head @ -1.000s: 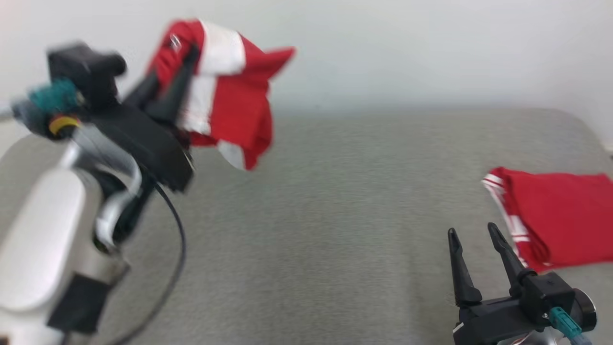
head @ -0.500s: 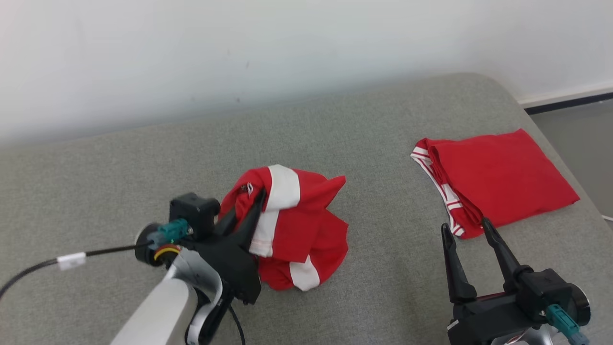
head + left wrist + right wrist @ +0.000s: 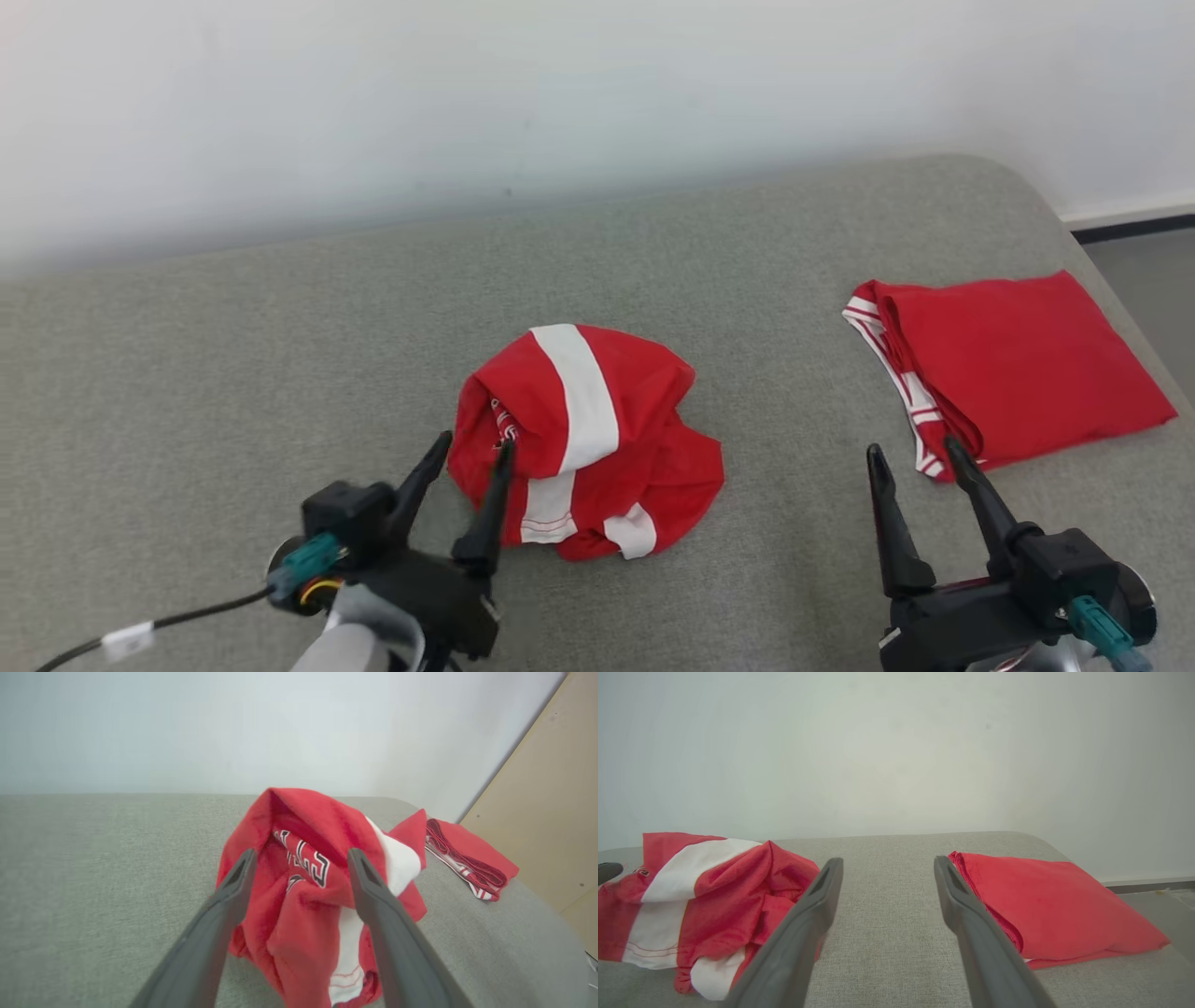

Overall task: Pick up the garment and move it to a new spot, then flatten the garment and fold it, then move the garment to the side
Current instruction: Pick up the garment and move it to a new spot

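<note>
A crumpled red garment [image 3: 597, 439] with white stripes lies in a heap on the grey cushion [image 3: 233, 373], near the middle. My left gripper [image 3: 474, 448] stands open right at the heap's left edge; in the left wrist view the garment [image 3: 308, 891] bulges between the spread fingers [image 3: 224, 905], which are not clamped on it. My right gripper [image 3: 915, 453] is open and empty at the lower right. In the right wrist view the garment [image 3: 705, 896] lies to the left of the right gripper [image 3: 887, 863].
A second red garment [image 3: 1008, 364], folded flat with white trim, lies at the cushion's right end, also seen as a folded red garment [image 3: 1045, 905]. A white wall [image 3: 560, 93] runs behind. The cushion's rounded right edge drops to floor [image 3: 1148, 271]. A beige panel [image 3: 551, 812] stands at right.
The left gripper brought the garment down from the air onto the cushion, then opened and let it go. The head camera's view turned right and rolled. The right gripper stayed put.
</note>
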